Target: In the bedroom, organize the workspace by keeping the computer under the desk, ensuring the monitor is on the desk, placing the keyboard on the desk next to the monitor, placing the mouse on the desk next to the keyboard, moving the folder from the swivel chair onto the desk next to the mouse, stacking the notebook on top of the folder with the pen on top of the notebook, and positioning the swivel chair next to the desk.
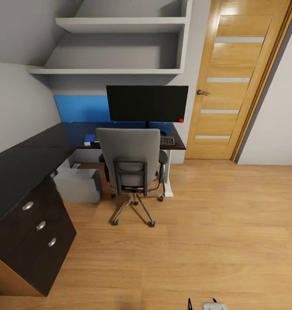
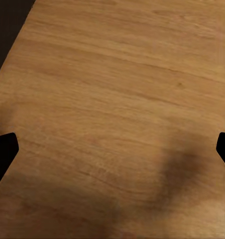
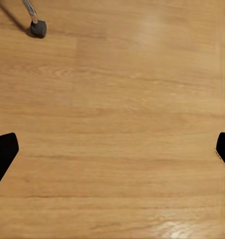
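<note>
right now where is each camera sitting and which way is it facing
Head view: high on the robot, looking forward and down at the swivel chair, desk and monitor.
Left wrist view: on the left arm, facing the wood floor between the open left claw.
Right wrist view: on the right arm, facing floor and one chair castor; right claw open.
Both wrist views share the floor.

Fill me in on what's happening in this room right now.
Nothing is being handled. The robot stands back on the wooden floor, facing the desk. Both grippers, left and right, hang open and empty above the floor. The swivel chair is at the desk, in front of the monitor; the computer sits underneath, and the keyboard peeks out beside the chair.
</note>
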`<state>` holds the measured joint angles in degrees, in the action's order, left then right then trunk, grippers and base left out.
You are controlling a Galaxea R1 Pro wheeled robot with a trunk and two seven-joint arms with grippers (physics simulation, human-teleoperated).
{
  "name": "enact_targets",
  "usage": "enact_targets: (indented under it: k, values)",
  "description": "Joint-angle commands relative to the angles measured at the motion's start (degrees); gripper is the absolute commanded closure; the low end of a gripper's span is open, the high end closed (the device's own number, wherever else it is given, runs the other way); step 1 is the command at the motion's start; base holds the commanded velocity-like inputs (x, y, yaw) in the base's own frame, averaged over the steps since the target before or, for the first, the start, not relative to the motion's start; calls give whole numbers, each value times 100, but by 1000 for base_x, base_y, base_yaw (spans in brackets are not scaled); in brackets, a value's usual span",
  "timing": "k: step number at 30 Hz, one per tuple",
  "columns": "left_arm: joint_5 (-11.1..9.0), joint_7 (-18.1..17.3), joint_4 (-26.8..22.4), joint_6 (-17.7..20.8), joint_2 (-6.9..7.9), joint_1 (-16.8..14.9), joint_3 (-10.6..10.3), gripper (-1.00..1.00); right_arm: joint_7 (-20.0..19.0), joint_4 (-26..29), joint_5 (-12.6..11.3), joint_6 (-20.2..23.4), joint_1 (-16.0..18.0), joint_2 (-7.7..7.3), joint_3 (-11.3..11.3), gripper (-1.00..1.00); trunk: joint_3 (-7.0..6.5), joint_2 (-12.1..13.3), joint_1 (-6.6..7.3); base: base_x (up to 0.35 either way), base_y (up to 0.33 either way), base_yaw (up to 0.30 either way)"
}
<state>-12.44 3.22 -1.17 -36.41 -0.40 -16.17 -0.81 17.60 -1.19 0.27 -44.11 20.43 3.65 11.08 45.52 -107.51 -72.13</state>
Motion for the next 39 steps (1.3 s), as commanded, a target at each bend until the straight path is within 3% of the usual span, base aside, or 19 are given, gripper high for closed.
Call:
enact_targets:
  k: [1,4,8,14,39]
  values:
    - [1,23,3,-82,-4,18,-14,-100,50,-13,8,-46,-14,-7,52,-100,-14,39,23,0,0,0]
    - [3,16,3,-380,-21,116,-20,-100,50,-13,8,-242,-106,-31,52,-100,-68,160,89,0,0,0]
    - [4,13,3,-585,-37,340,-24,-100,57,-13,-3,-349,-153,-95,49,-100,-140,320,177,0,0,0]
    - [4,12,3,-779,-75,413,-24,-100,65,-18,-11,-339,-167,-113,50,-100,-247,561,309,0,0,0]
    - [4,15,3,-772,-74,422,-25,-100,59,-13,-12,-284,-170,-83,39,-100,-532,1563,858,0,0,0]
